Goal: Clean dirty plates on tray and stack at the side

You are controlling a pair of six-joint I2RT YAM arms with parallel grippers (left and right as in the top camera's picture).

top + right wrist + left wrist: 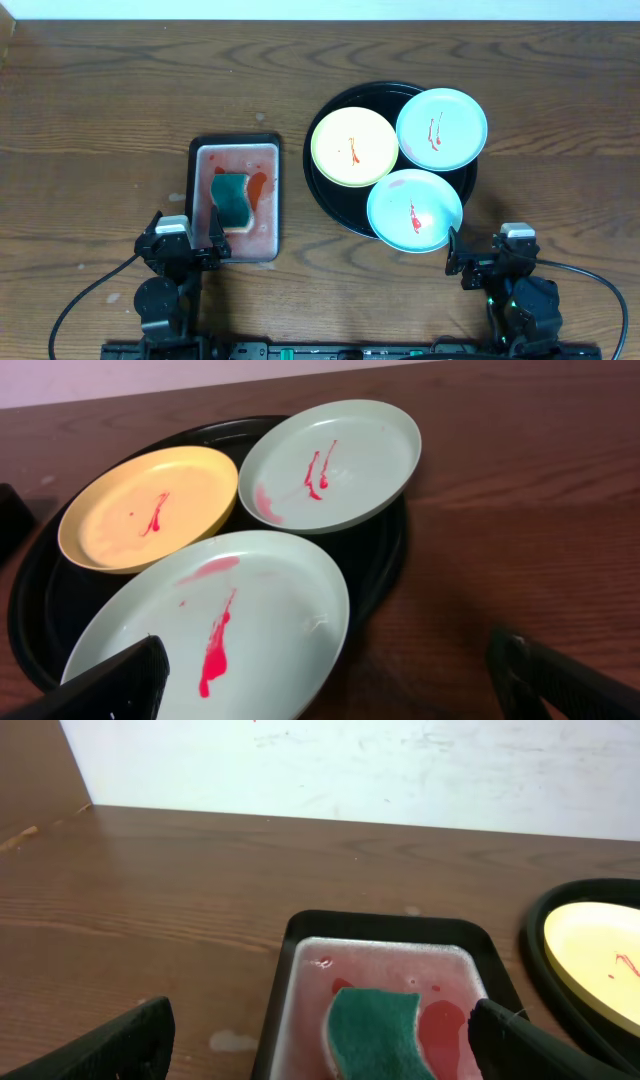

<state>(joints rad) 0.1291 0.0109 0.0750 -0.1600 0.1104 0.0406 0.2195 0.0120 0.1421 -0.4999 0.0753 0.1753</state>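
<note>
plates (pixel 414 210) lie out ahead of your hands, and none of them is held. your right hand (pixel 487 250) is released, its fingers spread wide with nothing between them, low over the counter (pixel 100 120) at its near edge. just beyond that hand lies the near mint plate (pixel 230 620), marked with a red streak, its near edge hanging past the rim of the black tray (pixel 380 555). behind it, the yellow plate (pixel 150 505) sits on the left of the black tray and the far mint plate (pixel 335 460) on the right. both are streaked red, and the far mint plate also overhangs the rim. the three lie close together, their edges touching or nearly so; you cannot tell which from these views. your left hand (pixel 187 240) is released too, fingers wide apart and empty, at the near end of the small rectangular tray (pixel 235 141). inside it a green sponge (pixel 375 1030) lies near the middle, with red liquid (pixel 440 1025) pooled just to its right. the small rectangular tray stands left of the black tray, apart from it.
</note>
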